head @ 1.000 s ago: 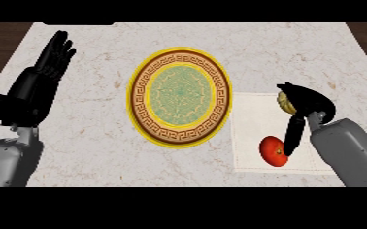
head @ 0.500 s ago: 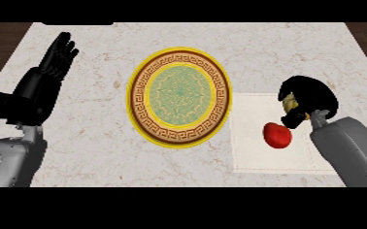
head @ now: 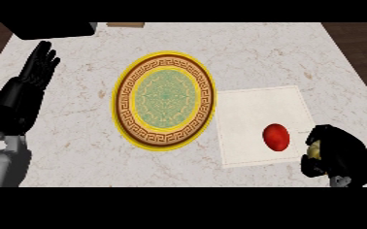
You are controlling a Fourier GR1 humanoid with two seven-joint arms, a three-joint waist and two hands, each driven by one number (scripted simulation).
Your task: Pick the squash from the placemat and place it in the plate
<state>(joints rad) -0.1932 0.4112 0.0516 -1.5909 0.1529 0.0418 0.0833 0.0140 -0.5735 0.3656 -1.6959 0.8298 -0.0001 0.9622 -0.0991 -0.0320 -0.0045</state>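
Squash (head: 315, 149) is tucked in the right hand (head: 335, 156), fingers curled round it so only a pale sliver peeks out, down at the placemat's (head: 254, 111) lower right corner. Red tomato (head: 276, 137) sits on the mat just beside that hand. Plate (head: 123, 107) lies left of the mat. Left hand (head: 32, 77) rests at the left edge, fingers straight and up.

Pale squash (head: 315, 149) — clutched in right hand (head: 335, 155), gold-rimmed plate (head: 123, 107) — empty, white placemat (head: 251, 107)
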